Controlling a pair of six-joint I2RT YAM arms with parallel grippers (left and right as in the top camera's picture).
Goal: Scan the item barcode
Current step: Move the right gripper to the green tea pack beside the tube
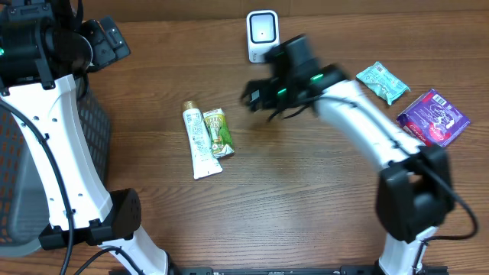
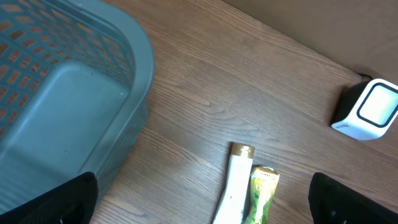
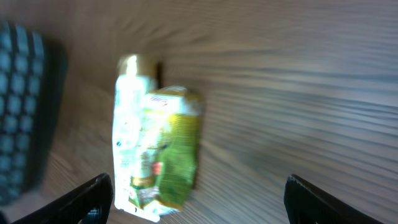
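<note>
- The right gripper (image 3: 199,196) is hanging over the desk (image 1: 306,191) with its jaws spread wide and nothing between them. Only the two dark fingertips (image 3: 93,196) are showing, at the bottom corners of the wrist view.
- From overhead, that gripper is appearing as a dark, smeared shape, and its fingers are hard to tell apart.
- The right wrist view is blurred. The print on the green packet (image 3: 171,146) and the white tube (image 3: 127,143) below the gripper is too soft to read.
- The tube and the green packet are lying side by side, touching, near the middle of the desk, left of the right gripper.
- The left gripper (image 2: 199,199) is hanging wide and empty, with only its fingertips showing at the lower corners of the wrist view.
- The left wrist view is cutting off the lower ends of the tube and packet.
- A grey mesh basket (image 2: 134,81) is standing at the left edge of the desk, partly covered overhead by the left arm.
- The white scanner (image 1: 262,32) is standing at the far edge.
- A teal packet (image 1: 382,82) and a purple packet (image 1: 433,116) are lying close together to the right.
- The desk is showing brown wood grain. A plain tan strip is showing beyond its far edge, and I cannot tell what that strip is.
</note>
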